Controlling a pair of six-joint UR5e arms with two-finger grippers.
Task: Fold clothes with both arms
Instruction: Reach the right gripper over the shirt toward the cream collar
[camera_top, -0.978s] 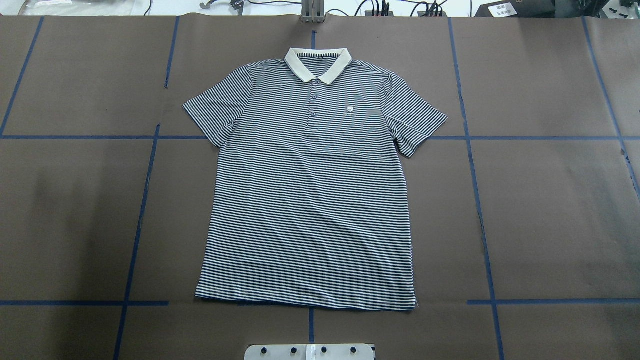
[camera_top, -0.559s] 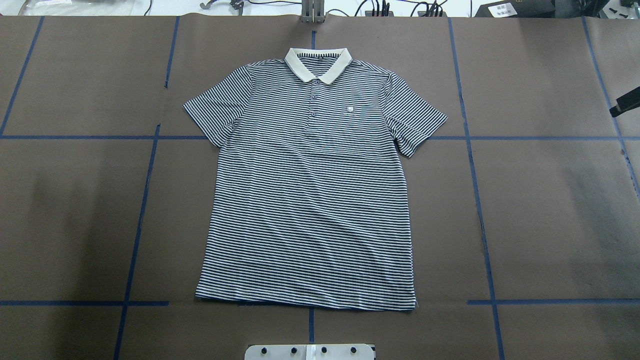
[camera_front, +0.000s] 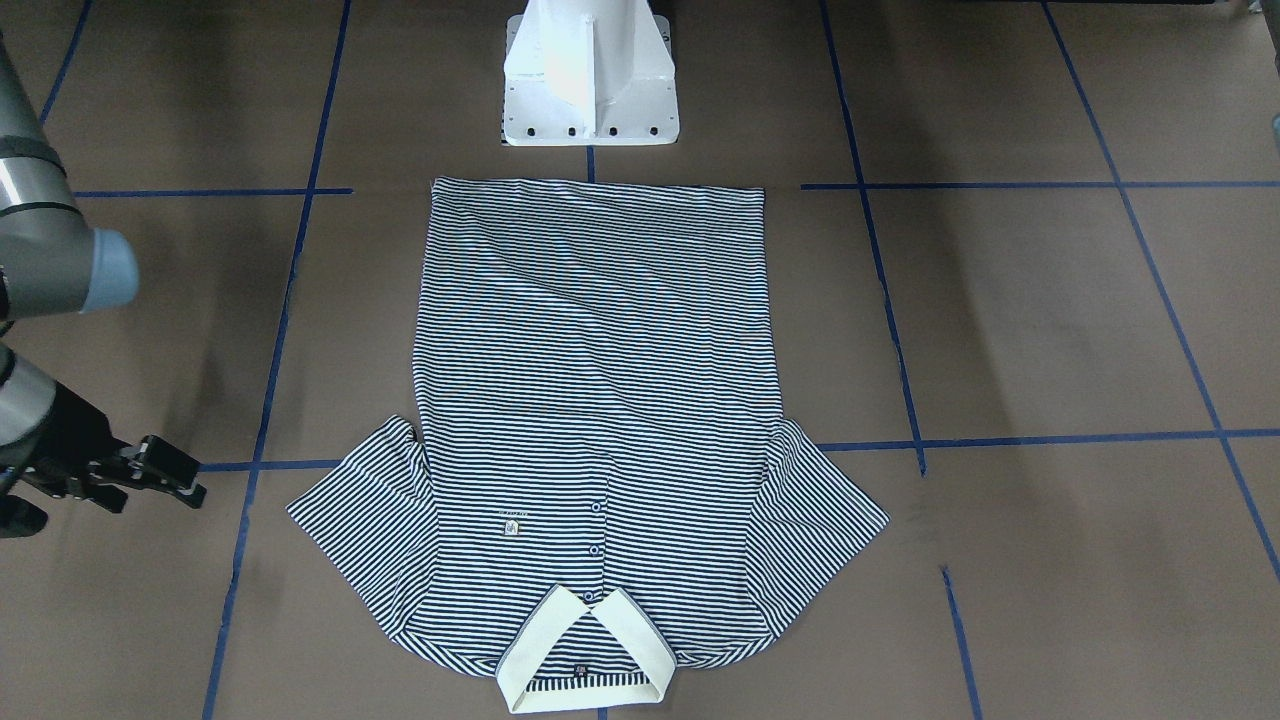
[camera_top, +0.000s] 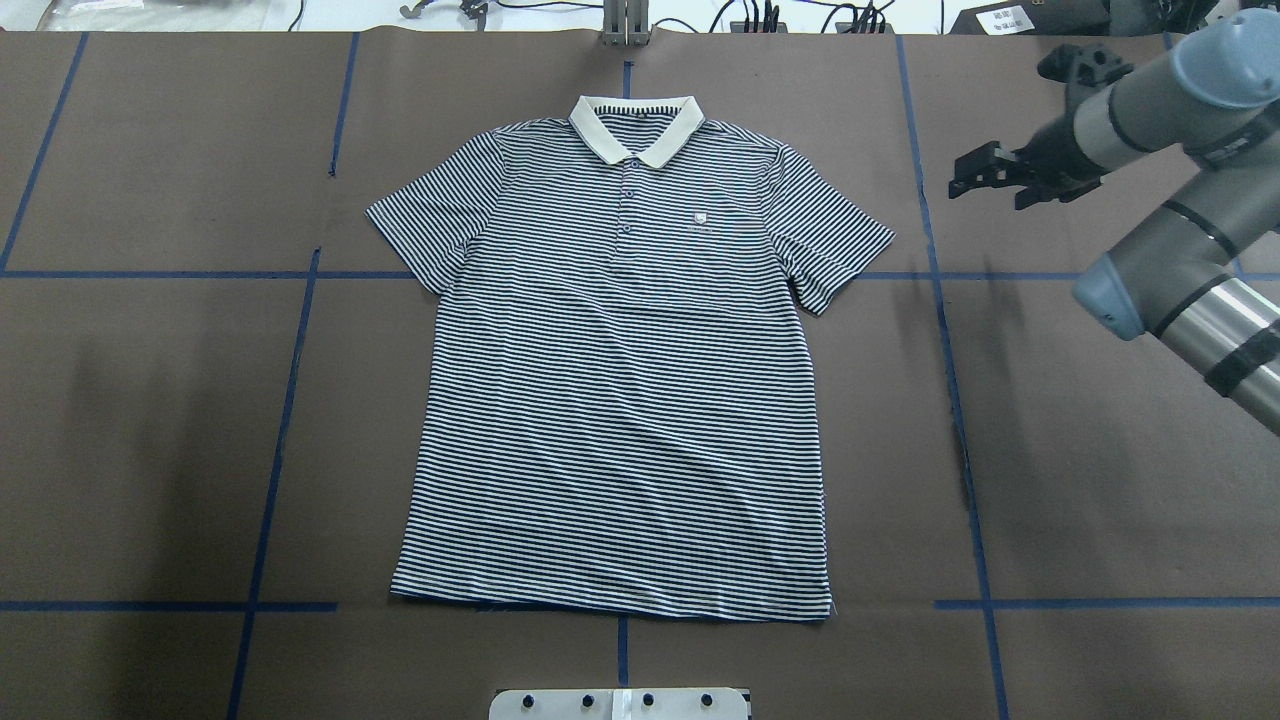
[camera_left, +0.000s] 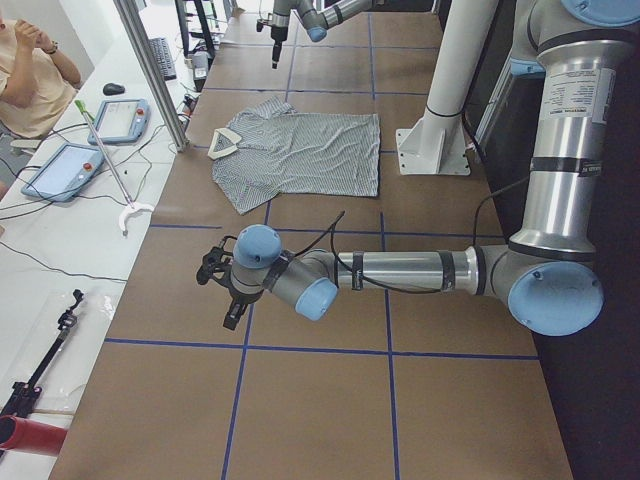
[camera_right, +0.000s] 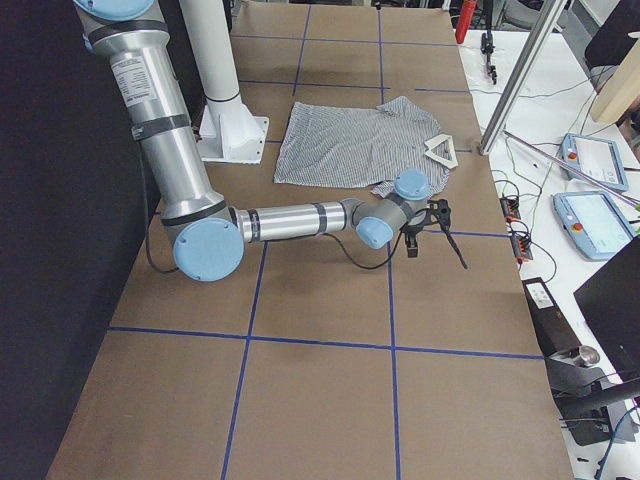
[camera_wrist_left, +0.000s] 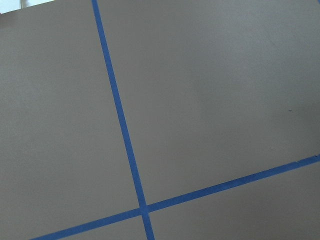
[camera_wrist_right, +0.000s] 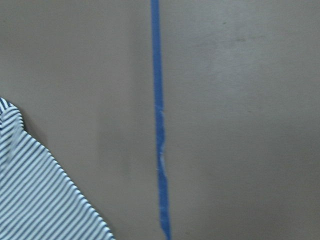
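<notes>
The clothes (camera_top: 625, 380) are one navy-and-white striped polo shirt, lying flat and face up mid-table with its cream collar (camera_top: 633, 128) at the far side. My right gripper (camera_top: 968, 172) hovers open and empty over bare mat, just right of the shirt's right sleeve (camera_top: 835, 240). The front-facing view shows this gripper (camera_front: 175, 478) beside that sleeve (camera_front: 360, 520). A corner of the sleeve (camera_wrist_right: 35, 195) shows in the right wrist view. My left gripper (camera_left: 218, 290) shows only in the exterior left view, far from the shirt (camera_left: 300, 150); it is open.
The white pedestal base (camera_front: 588, 90) stands at the shirt's hem side. Blue tape lines (camera_top: 940, 300) grid the brown mat. Beyond the collar side runs a white bench with teach pendants (camera_left: 62, 170), a metal post (camera_left: 150, 70) and a seated person (camera_left: 30, 80).
My right arm has swung into the overhead view from the right edge and moved left towards the shirt's sleeve. The shirt has not moved.
</notes>
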